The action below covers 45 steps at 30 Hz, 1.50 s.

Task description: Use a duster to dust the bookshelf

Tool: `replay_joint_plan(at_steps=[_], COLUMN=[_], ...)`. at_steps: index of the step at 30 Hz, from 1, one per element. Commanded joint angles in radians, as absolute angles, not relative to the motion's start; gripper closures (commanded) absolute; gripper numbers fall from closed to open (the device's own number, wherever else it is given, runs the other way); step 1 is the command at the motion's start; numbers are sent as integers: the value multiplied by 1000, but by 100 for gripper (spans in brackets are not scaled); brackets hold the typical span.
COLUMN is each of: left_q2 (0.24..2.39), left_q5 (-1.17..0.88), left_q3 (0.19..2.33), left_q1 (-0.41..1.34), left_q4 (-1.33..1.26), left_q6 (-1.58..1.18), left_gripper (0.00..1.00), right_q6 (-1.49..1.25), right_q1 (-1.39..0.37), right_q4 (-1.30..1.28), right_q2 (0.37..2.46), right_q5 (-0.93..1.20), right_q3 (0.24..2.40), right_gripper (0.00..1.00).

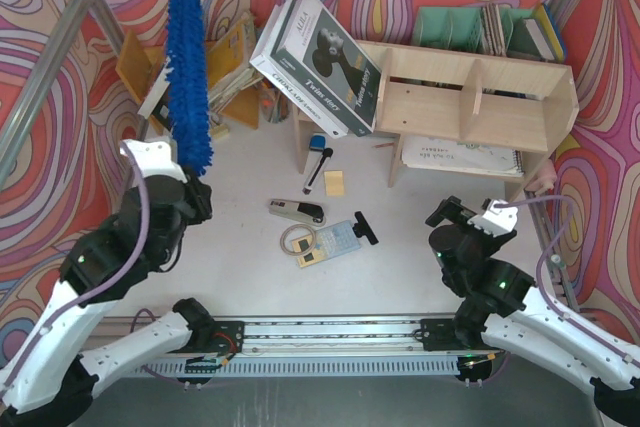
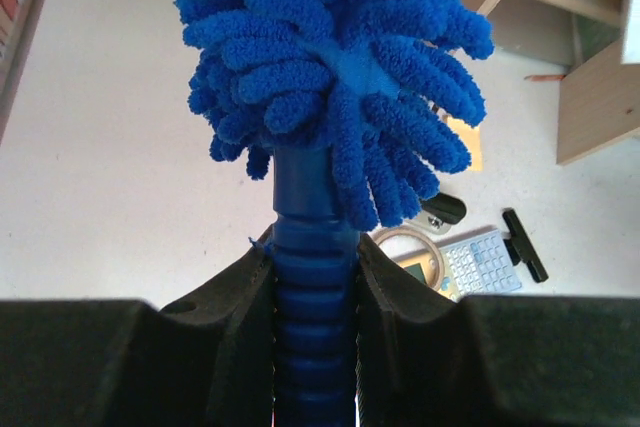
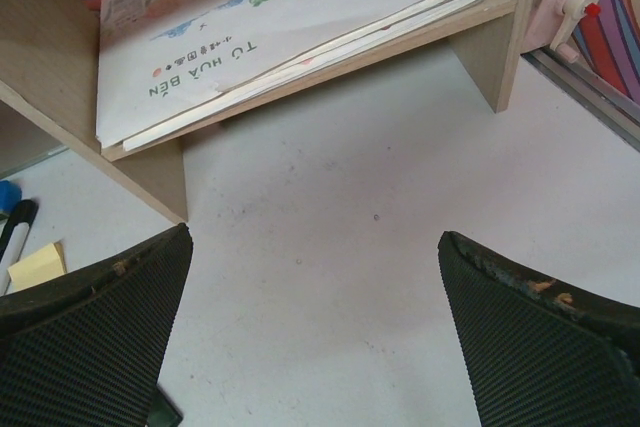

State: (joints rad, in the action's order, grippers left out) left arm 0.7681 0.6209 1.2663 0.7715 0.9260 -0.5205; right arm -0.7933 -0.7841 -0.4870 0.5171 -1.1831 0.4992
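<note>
My left gripper (image 1: 190,192) is shut on the ribbed blue handle of the duster (image 1: 187,57), which points toward the back over the left of the table, its fluffy blue head reaching the top of the overhead view. In the left wrist view the handle sits clamped between my fingers (image 2: 240,297) and the head of the duster (image 2: 330,67) fills the upper frame. The pale plywood bookshelf (image 1: 470,97) stands at the back right, a tilted stack of books leaning on its left end. My right gripper (image 1: 470,215) is open and empty just in front of the shelf's lower tier (image 3: 300,77).
A boxed book stack (image 1: 320,62) leans against the shelf. An orange-yellow book rack (image 1: 215,77) stands behind the duster. A green file organizer (image 1: 480,32) sits behind the shelf. A marker (image 1: 318,162), sticky note (image 1: 334,183), stapler (image 1: 297,210), calculator (image 1: 335,240) and tape roll lie mid-table.
</note>
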Motion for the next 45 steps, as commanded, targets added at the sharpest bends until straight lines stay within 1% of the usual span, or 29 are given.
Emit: replay_joint_plan(at_steps=[1, 7, 13, 18, 19, 21, 26, 28, 33, 38, 42, 45], left_q2=[728, 700, 757, 803, 818, 847, 957, 1004, 1075, 1126, 1166, 1185], left_q5=[651, 537, 419, 338, 338, 382, 693, 741, 703, 683, 651, 620], left_q3=[1318, 1376, 1464, 1505, 1513, 1521, 1557, 1567, 1552, 1488, 1430, 1388], left_q1=[769, 769, 771, 802, 820, 914, 1299, 1386, 1452, 1511, 1511, 1511], left_q4=[825, 739, 692, 624, 610, 570, 426, 360, 291, 230, 230, 233], left_q6=[-418, -328, -299, -295, -293, -262, -38, 24, 8, -19, -94, -132], left_gripper=[100, 100, 100, 100, 100, 100, 100, 100, 100, 100, 100, 100], right_q6=[-756, -771, -838, -862, -863, -863, -880, -922, -938, -945, -869, -756], right_q1=[-784, -784, -784, -784, -784, -784, -783, -783, -784, -784, -784, -784], right_q4=[-487, -527, -618, -652, -654, -652, -663, -700, -722, -770, -780, -729], right_q2=[493, 524, 614, 629, 629, 629, 649, 658, 658, 652, 621, 570], right_q5=[-1177, -1116, -1110, -1102, -1100, -1098, -1089, -1089, -1077, -1074, -1071, -1065], right_q3=[512, 551, 618, 641, 642, 645, 650, 657, 670, 712, 780, 829], right_gripper=[1, 1, 1, 1, 1, 1, 1, 1, 1, 1, 1, 1])
